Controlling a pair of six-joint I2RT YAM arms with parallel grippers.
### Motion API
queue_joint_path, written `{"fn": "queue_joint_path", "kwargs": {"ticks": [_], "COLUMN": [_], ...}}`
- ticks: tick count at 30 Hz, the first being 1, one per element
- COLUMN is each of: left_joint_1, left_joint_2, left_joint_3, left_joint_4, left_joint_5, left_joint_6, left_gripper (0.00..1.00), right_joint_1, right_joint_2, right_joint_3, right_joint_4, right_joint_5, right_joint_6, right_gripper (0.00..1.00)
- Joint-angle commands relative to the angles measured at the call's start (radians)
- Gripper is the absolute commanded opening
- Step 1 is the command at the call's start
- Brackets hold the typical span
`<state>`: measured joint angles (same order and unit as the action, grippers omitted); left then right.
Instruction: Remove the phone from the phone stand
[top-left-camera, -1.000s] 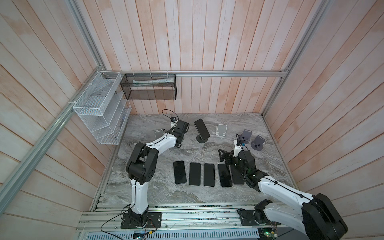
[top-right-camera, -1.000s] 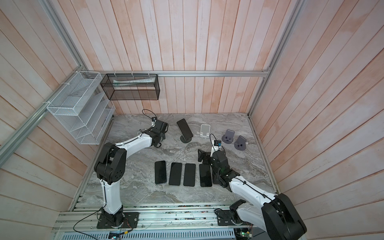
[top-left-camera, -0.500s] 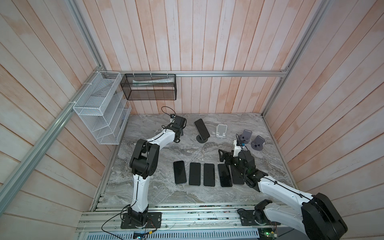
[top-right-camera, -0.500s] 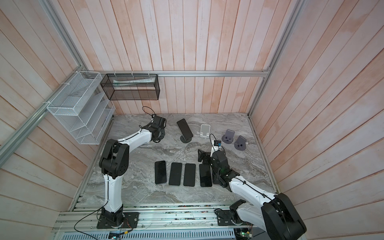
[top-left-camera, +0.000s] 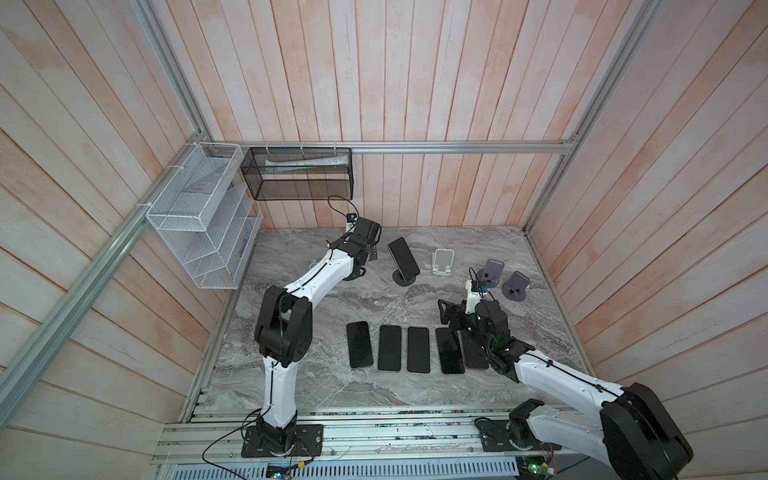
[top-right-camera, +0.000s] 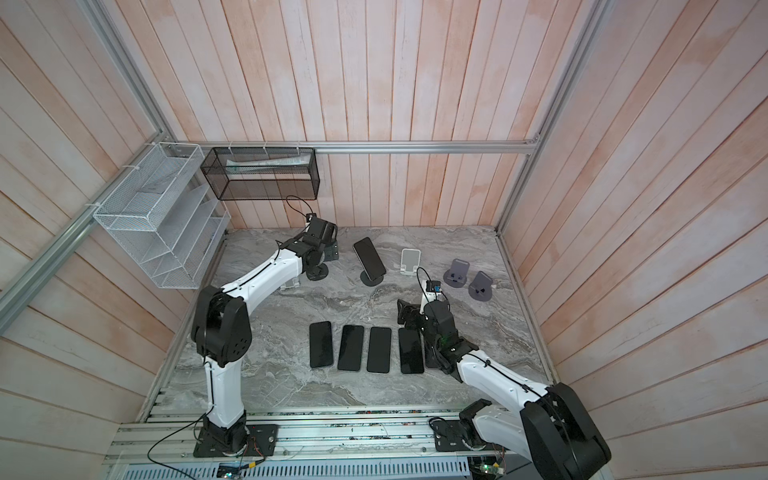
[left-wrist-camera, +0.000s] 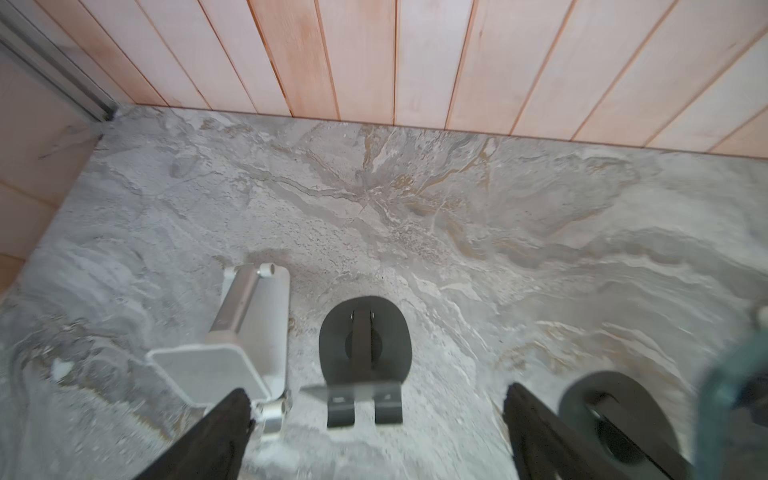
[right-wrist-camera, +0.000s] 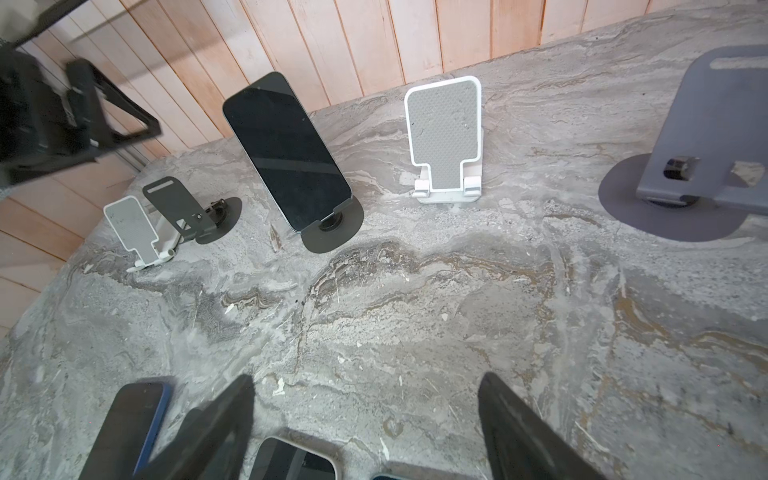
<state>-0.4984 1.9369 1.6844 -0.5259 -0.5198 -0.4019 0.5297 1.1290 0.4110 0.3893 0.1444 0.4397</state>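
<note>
The phone (top-left-camera: 402, 257) (top-right-camera: 369, 258) (right-wrist-camera: 286, 151) is black and leans back, screen up, on a black phone stand with a round base (top-left-camera: 405, 279) (right-wrist-camera: 332, 235) at the back middle of the marble table. My left gripper (top-left-camera: 371, 252) (left-wrist-camera: 376, 399) hovers open just left of it, not touching. Its dark fingers (left-wrist-camera: 224, 428) straddle an empty dark stand (left-wrist-camera: 365, 345) beside a white stand (left-wrist-camera: 249, 332). My right gripper (top-left-camera: 449, 313) (right-wrist-camera: 365, 386) is open and empty, low over the table in front of the phone stand.
Several black phones (top-left-camera: 417, 349) lie flat in a row at the front middle. An empty white stand (top-left-camera: 442, 262) (right-wrist-camera: 446, 137) and two grey-purple stands (top-left-camera: 492, 270) (top-left-camera: 515, 284) stand right of the phone. A white wire rack (top-left-camera: 199, 216) and black mesh basket (top-left-camera: 297, 174) hang on the walls.
My left gripper has gone from shut to open and shifted slightly towards the back wall, with the arm's elbow raised. The right arm has stayed in place.
</note>
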Motion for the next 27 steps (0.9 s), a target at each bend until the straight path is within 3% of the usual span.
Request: {"fn": "queue_joint_path", "kwargs": {"ticks": [1, 4, 6, 9, 11, 15, 16, 18, 20, 23, 27], "left_joint_1": [-0.107, -0.161, -0.147, -0.096, -0.040, -0.015, -0.013, -0.010, 0.003, 0.053, 0.073], "left_joint_2": [-0.215, -0.354, -0.426, -0.502, -0.529, -0.544, -0.544, -0.548, -0.560, -0.599, -0.619], "left_joint_3": [-0.149, -0.288, -0.359, -0.474, -0.500, -0.467, -0.450, -0.452, -0.487, -0.563, -0.588], "left_joint_4": [0.216, 0.397, 0.439, 0.508, 0.485, 0.440, 0.423, 0.417, 0.428, 0.439, 0.473], "left_joint_5": [-0.176, -0.210, -0.139, -0.012, 0.064, 0.179, 0.205, 0.232, 0.247, 0.358, 0.506], "left_joint_6": [0.103, 0.164, 0.126, 0.077, -0.049, -0.079, -0.052, -0.019, -0.010, -0.116, -0.185], "left_gripper": [0.97, 0.97, 0.97, 0.97, 0.97, 0.97, 0.97, 0.97, 0.97, 0.97, 0.97], "right_joint_1": [0.006, 0.005, 0.005, -0.007, -0.035, -0.115, -0.132, -0.160, -0.165, -0.171, -0.185], "right_joint_2": [0.002, 0.026, 0.048, 0.089, 0.135, 0.253, 0.281, 0.345, 0.428, 0.538, 0.646], "right_joint_3": [0.007, 0.007, 0.069, 0.201, 0.273, 0.390, 0.409, 0.460, 0.568, 0.686, 0.738], "right_joint_4": [0.014, 0.043, -0.011, -0.115, -0.135, -0.127, -0.113, -0.113, -0.226, -0.378, -0.374], "right_joint_5": [0.037, 0.029, 0.005, -0.053, -0.119, -0.261, -0.280, -0.329, -0.316, -0.302, -0.374], "right_joint_6": [-0.019, -0.015, -0.018, -0.022, -0.011, 0.043, 0.059, 0.077, 0.030, -0.026, -0.007], "right_gripper": [0.73, 0.60, 0.48, 0.44, 0.38, 0.04, 0.00, 0.00, 0.00, 0.02, 0.07]}}
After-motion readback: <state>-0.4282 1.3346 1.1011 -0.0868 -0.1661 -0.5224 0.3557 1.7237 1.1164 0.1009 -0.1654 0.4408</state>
